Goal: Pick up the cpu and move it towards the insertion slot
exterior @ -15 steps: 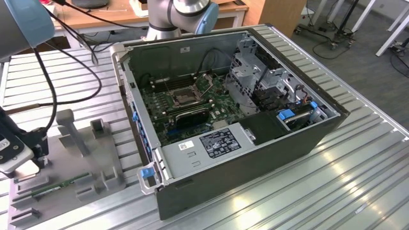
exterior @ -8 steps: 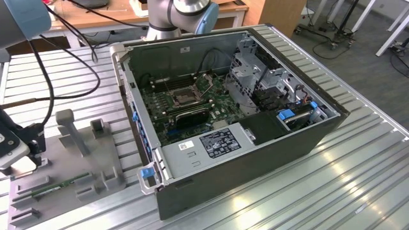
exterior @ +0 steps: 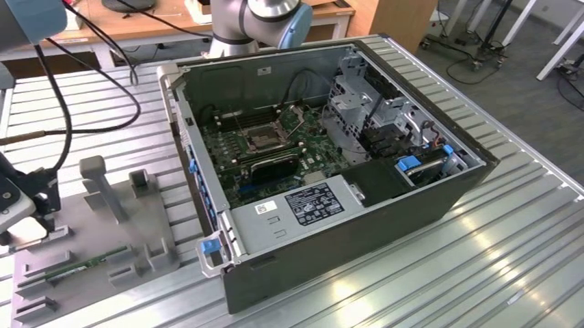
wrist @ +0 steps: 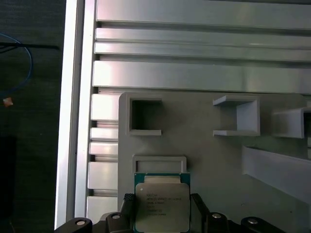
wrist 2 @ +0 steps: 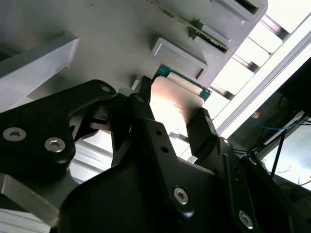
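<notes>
The cpu (wrist: 162, 204), a small square chip with a silvery top and green rim, lies just above the grey holder plate (wrist: 204, 160), next to a small raised frame. My gripper (wrist: 163, 208) has one black finger (wrist 2: 141, 114) against each side of the cpu (wrist 2: 175, 102) and looks shut on it. In the exterior view the gripper (exterior: 20, 222) sits at the far left over the grey plate (exterior: 100, 232). The insertion slot (exterior: 264, 140), a square socket with a metal frame, lies on the motherboard inside the open computer case, well to the exterior view's right of the gripper.
The open computer case (exterior: 365, 225) stands mid-table with high walls around the motherboard. A long green memory stick (exterior: 87, 263) and upright grey posts (exterior: 100, 184) sit on the holder plate. Black cables (exterior: 55, 102) hang over the ribbed metal table (exterior: 511, 260).
</notes>
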Controlling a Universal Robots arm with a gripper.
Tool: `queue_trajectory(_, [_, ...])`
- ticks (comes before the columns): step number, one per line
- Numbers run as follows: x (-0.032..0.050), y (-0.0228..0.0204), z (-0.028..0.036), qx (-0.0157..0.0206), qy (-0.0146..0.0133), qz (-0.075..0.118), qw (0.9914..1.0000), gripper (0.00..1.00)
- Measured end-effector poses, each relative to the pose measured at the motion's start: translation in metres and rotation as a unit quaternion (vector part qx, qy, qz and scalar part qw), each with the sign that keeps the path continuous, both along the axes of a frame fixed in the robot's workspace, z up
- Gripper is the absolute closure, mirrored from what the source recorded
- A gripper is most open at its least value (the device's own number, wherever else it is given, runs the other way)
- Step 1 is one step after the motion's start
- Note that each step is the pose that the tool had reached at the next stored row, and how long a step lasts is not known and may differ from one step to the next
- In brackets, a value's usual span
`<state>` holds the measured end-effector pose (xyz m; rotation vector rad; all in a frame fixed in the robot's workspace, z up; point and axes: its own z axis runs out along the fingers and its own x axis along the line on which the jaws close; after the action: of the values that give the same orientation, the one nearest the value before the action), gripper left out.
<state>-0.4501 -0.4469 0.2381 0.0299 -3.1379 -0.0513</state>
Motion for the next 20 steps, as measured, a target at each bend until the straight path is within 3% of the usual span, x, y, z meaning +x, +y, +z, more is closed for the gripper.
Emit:
queue_trajectory(7, [0.0000,0.0000,0.0103,0.0000,0.0000,0.000,1.00000,0.46])
queue_trajectory(20, [0.0000,0.0000,0.0114,-0.0001,0.0002,0.000,1.00000,0.46])
